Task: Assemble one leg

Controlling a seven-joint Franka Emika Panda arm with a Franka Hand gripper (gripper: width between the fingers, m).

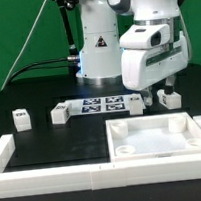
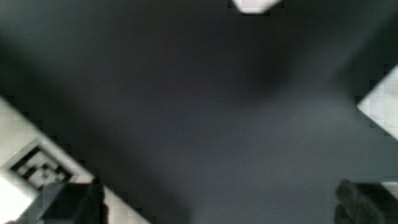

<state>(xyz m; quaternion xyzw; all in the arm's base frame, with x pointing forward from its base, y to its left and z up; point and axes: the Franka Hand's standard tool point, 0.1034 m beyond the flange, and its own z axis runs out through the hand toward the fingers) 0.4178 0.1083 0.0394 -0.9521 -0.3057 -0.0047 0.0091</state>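
Observation:
Several small white legs with marker tags stand on the black table in the exterior view: one (image 1: 21, 118) and another (image 1: 59, 114) toward the exterior view's left, and two (image 1: 136, 105) (image 1: 170, 98) behind the panel. My gripper (image 1: 156, 91) hangs just above the table between those last two. In the wrist view its dark fingers (image 2: 64, 204) stand far apart with only bare table between them, so my gripper (image 2: 214, 205) is open and empty. A white tagged piece (image 2: 36, 165) shows beside one finger; I cannot tell which part it is.
The large white square panel (image 1: 121, 147) with raised rim lies at the front on the exterior view's right. The marker board (image 1: 101, 103) lies behind it by the robot base. A white rail (image 1: 47, 181) runs along the front, with a joint near its middle.

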